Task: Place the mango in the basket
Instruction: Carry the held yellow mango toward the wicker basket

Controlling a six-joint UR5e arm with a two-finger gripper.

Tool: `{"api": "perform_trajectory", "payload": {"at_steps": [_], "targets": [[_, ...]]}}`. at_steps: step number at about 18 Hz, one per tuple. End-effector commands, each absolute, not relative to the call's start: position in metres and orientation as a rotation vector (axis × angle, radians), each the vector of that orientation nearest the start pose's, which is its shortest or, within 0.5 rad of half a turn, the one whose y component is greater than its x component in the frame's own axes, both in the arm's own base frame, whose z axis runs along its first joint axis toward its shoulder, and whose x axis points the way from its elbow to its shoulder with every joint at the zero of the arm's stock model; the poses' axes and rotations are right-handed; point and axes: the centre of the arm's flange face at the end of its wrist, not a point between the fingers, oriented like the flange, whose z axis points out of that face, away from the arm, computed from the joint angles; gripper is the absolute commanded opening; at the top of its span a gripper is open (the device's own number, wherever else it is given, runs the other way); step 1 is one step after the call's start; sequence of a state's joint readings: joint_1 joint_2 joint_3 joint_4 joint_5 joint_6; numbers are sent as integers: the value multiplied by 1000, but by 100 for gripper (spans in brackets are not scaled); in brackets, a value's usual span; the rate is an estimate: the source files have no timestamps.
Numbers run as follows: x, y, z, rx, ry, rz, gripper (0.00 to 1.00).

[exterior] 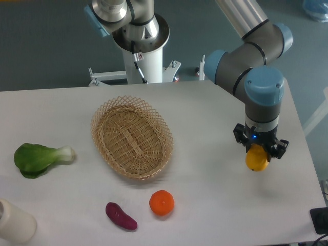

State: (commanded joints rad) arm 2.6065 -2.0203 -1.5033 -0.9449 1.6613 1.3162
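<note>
The mango (257,159) is a smooth yellow fruit at the right of the table. My gripper (259,151) comes straight down on it, and its two black fingers sit on either side of the fruit, shut on it. The mango hangs well above the table. The basket (131,136) is a light tan oval of wicker at the table's middle, well to the left of the gripper. Nothing lies in it.
A round orange (162,202) and a purple oblong vegetable (121,216) lie near the front edge. A green leafy vegetable (40,158) lies at the left. A white cylinder (14,221) stands at the front left corner. The arm's base (141,46) stands behind the table.
</note>
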Motion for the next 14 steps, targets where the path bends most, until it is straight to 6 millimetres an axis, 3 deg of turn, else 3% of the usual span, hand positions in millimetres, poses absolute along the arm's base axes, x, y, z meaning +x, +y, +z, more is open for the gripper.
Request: {"api": "perform_trajectory", "payload": {"at_steps": [4, 7, 9, 14], "targets": [[-467, 483, 343, -3045, 509, 424, 57], [-448, 485, 337, -3058, 521, 377, 57], [-432, 498, 340, -3046, 539, 372, 57], [-414, 504, 337, -2997, 550, 291, 57]]}}
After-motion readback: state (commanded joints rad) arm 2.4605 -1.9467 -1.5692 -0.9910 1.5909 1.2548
